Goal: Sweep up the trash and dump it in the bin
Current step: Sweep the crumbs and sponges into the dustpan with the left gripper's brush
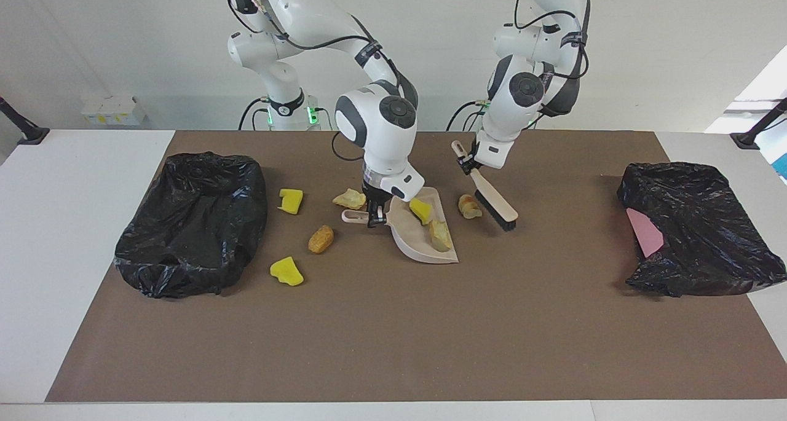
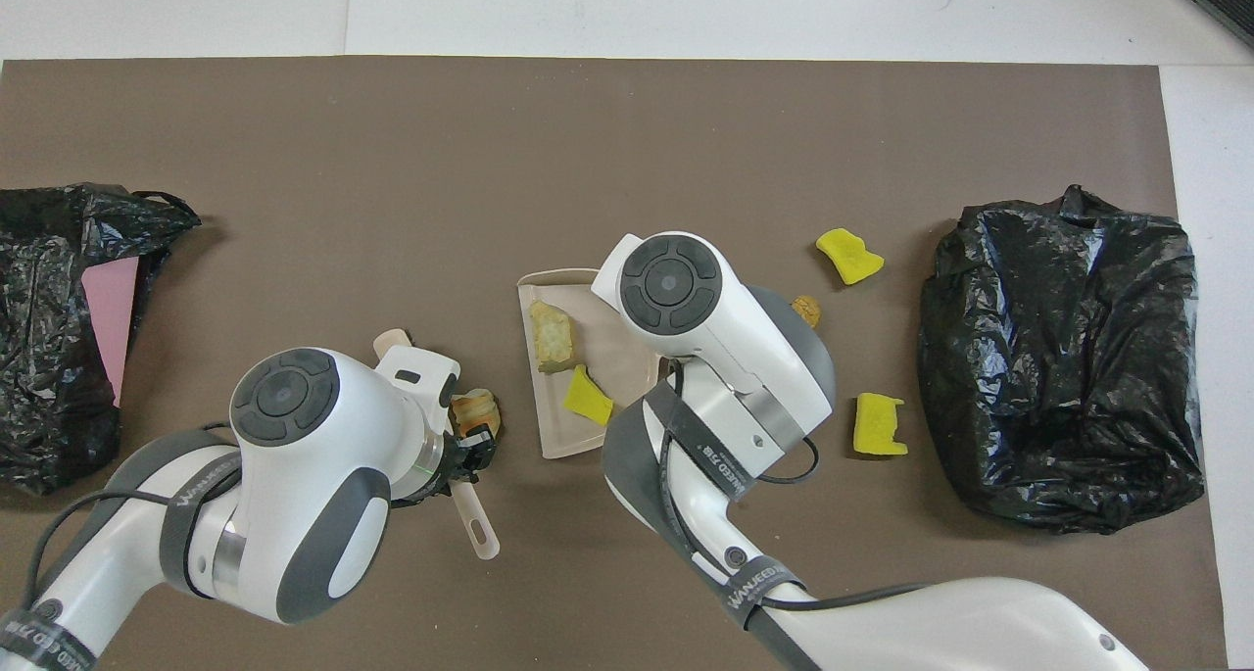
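- The dustpan (image 1: 424, 240) is held by its handle in the right gripper (image 1: 372, 217), fingers clamped on it, near the middle of the brown mat (image 1: 393, 347).
- Two bits of trash are already sat in the pan: a yellow foam chunk (image 1: 420, 211) and a tan bread lump (image 1: 440, 235).
- The brush (image 1: 492, 203) is gripped tight by the left gripper (image 1: 468, 161), slanted down, with its bristles right at the mat on the left arm's side of the pan.
- An orange-striped lump (image 1: 469, 206) is parked between the brush and the dustpan, just beside both.
- A pale crumpled piece (image 1: 349, 198) is found right by the pan's handle.
- A brown lump (image 1: 321, 239) and two more yellow chunks (image 1: 290, 200) (image 1: 286, 271) are scattered between the pan and the black bin bag (image 1: 193, 224) at the right arm's end.
- Another bin bag (image 1: 695, 230) with a pink sheet (image 1: 644, 232) in it is seen at the left arm's end.
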Robot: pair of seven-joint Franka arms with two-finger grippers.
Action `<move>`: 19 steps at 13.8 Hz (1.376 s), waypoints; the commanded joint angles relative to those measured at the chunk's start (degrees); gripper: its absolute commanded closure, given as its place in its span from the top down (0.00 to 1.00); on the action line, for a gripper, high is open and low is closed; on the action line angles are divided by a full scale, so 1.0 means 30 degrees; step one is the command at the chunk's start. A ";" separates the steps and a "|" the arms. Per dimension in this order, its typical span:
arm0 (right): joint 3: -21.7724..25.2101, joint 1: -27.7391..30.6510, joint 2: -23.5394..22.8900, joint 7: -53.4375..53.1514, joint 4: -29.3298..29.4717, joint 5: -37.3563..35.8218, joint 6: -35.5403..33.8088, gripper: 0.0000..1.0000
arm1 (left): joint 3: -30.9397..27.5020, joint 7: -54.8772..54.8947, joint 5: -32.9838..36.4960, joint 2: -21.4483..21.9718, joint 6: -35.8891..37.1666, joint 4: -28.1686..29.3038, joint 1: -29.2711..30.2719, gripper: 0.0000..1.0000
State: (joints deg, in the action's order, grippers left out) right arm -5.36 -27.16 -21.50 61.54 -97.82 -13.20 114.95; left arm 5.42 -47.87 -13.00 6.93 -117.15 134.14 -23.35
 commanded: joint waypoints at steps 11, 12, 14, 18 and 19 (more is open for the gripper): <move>-0.0087 0.0292 0.1072 0.1371 -0.2198 -0.0405 0.1058 0.00 | 0.0360 0.5288 -0.4538 -0.0900 -0.5624 0.1756 -0.3462 0.00; -0.0116 0.0292 0.1072 0.1371 -0.2198 -0.0405 0.1146 0.00 | 0.0419 0.5843 -0.4950 -0.1222 -0.6178 0.1345 -0.3786 0.00; -0.0087 0.0350 0.1072 0.1371 -0.2198 -0.0405 0.1117 0.00 | 0.0624 0.6258 -0.5218 -0.1575 -0.6593 0.0875 -0.3819 0.00; -0.0087 0.0380 0.1042 0.1342 -0.2139 -0.0405 0.1117 0.00 | 0.0362 0.6492 -0.4897 -0.1081 -0.6213 0.0843 -0.3062 0.00; -0.0116 0.0409 0.1042 0.1342 -0.2139 -0.0405 0.1146 0.00 | 0.0390 0.6435 -0.4896 -0.0817 -0.5865 0.0814 -0.2361 0.00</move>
State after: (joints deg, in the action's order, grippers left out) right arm -5.32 -26.71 -19.88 63.45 -102.10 -13.23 117.42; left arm 6.95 -30.09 -27.30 2.98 -136.18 137.01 -33.39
